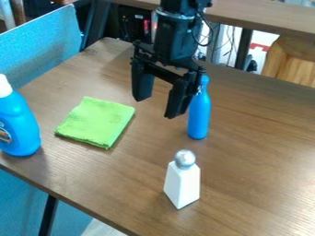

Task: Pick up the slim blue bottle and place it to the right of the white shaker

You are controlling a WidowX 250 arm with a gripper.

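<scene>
Wood-grain tabletop (258,152) beside a blue fabric panel (46,50) holds household items beneath a black gripper (157,105), its jaws spread apart with nothing between them. A slim blue bottle (199,115) stands upright, overlapping one finger in the view; whether they touch cannot be told. Tall and narrow, it could topple if the arm swings sideways or drops beside it. A folded green cloth (96,122) lies flat nearby, liable to bunch or slip if pinched too shallowly. Nearer the camera, a tapered white container (183,184) risks tipping if bumped; a larger blue bottle (18,126) stands near the table edge, exposed to a knock.
</scene>
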